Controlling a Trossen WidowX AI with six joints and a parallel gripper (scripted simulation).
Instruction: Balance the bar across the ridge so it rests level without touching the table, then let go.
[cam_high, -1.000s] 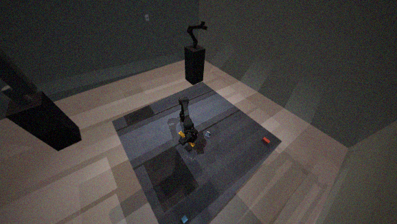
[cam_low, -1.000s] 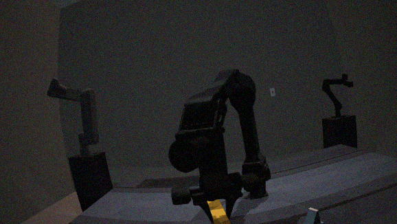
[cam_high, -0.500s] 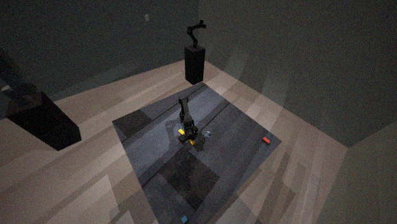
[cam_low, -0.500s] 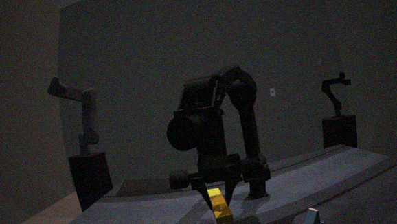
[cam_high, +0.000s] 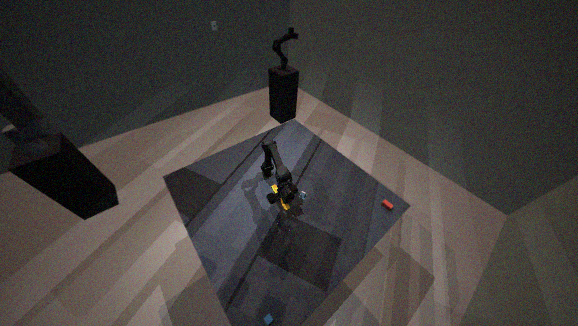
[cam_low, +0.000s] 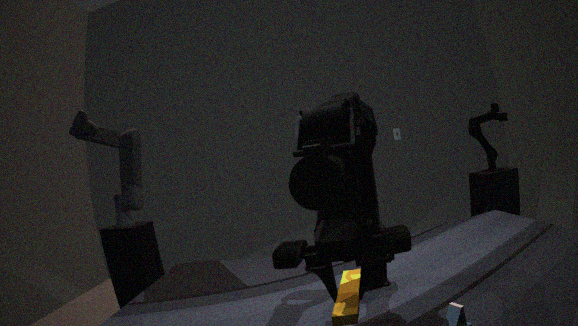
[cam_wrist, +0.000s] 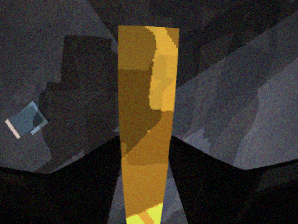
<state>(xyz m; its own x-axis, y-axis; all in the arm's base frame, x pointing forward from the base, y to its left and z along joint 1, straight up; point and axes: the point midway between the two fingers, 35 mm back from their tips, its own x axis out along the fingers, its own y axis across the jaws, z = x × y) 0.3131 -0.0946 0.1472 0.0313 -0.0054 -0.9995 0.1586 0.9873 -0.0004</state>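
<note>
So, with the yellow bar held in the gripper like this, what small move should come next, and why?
Probably carry the yellow bar sideways toward the small light-blue ridge before any lowering. The gripper is shut on the bar, which hangs off the table. In the wrist view the ridge sits off to one side, not under the bar, so releasing now would likely miss it.

Top view: high, distant, angled down. Exterior: low, near, table-level. Wrist: looks along the gripped bar (cam_wrist: 148, 129). All share the bar.

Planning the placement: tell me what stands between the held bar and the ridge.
Nothing visible does. The gripper is shut on the yellow bar; the small light-blue ridge sits just beside it, with only table between.
</note>
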